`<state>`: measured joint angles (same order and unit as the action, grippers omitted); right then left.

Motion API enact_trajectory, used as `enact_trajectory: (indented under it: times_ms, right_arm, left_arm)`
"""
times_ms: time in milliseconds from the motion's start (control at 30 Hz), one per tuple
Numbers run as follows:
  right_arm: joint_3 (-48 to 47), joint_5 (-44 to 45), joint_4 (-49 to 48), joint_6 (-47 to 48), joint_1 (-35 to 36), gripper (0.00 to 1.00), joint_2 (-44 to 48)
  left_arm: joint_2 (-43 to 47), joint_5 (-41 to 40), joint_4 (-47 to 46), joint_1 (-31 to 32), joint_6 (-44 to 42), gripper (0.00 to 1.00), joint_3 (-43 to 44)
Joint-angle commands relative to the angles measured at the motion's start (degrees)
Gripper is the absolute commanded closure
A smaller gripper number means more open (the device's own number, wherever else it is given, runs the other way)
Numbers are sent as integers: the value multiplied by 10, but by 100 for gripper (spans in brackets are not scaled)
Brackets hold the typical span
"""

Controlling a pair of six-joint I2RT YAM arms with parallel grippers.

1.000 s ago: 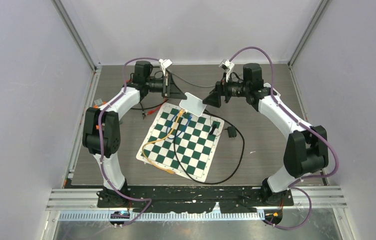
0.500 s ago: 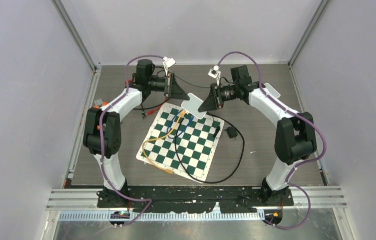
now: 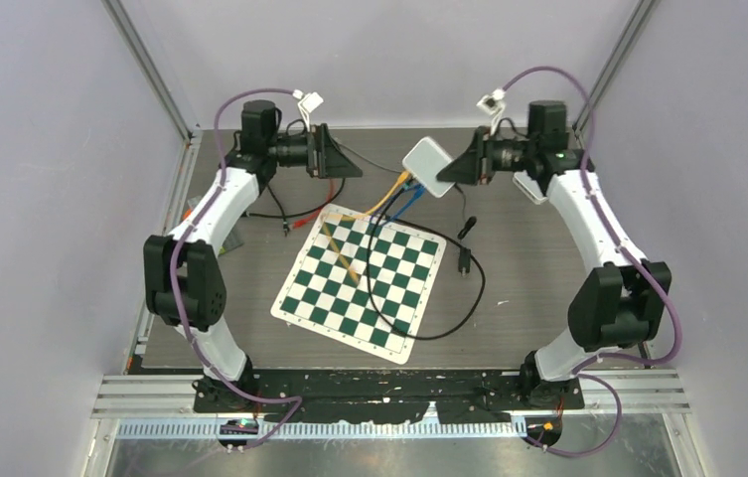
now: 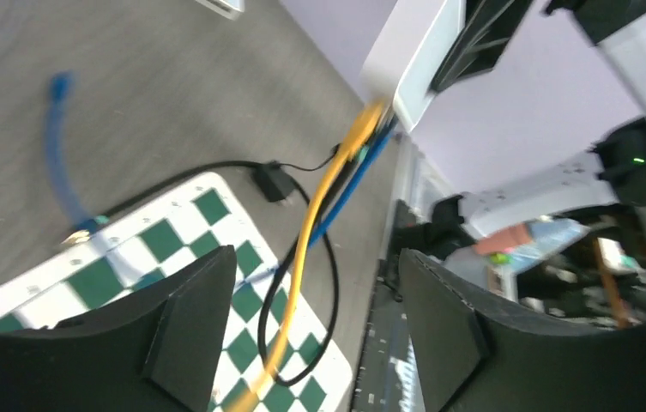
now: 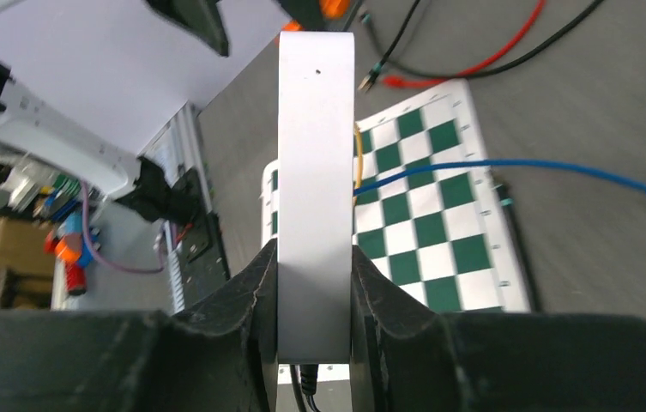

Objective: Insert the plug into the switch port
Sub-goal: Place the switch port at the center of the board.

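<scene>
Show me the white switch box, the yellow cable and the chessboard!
switch (image 3: 429,165): top external view, middle of its white face.
yellow cable (image 4: 307,227): left wrist view, midway along its hanging stretch.
chessboard (image 3: 325,298): top external view, a bare square left of its middle.

No lettering, number, brand or sign can be read in any view. The white rectangular plastic switch box (image 5: 316,189) shows a plain narrow edge with only one small dark dot. The coloured bottles and cartons beyond the table edge (image 4: 535,243) are too blurred to read.
</scene>
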<state>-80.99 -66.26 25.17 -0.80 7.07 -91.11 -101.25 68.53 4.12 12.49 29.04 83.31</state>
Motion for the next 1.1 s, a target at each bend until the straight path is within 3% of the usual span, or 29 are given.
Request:
enact_trajectory:
  times_ms: [0,133,267,400,533,633,867,1067]
  right_arm:
    - [-81,9,-21,-47,-56,95,40]
    - [-154,26,-42,-80,-98,95,14]
    - [-233,59,-120,-157,-120,95,-43]
    - [-318,134,-133,-145,-136,93,-118]
    - [-331,207,-185,-132,-146,89,-163]
    - [-332,250,-229,-139,-153,89,-201]
    - [-355,334,-297,-243,-170,83,-350]
    - [-365,374,-239,-257,-180,63,-411]
  left_arm:
    - [63,-103,171,-4,-137,23,80]
    - [97,-188,243,-7,-205,1,87]
    - [137,-256,207,-15,-214,0,34]
    - [164,-299,144,-51,-178,0,-31]
    - [134,-284,155,-117,-87,0,-31]
    - [135,-302,132,-153,-74,0,-67]
    - [158,-415,175,-147,-82,0,-82]
    - [205,-510,271,-92,-113,0,-101]
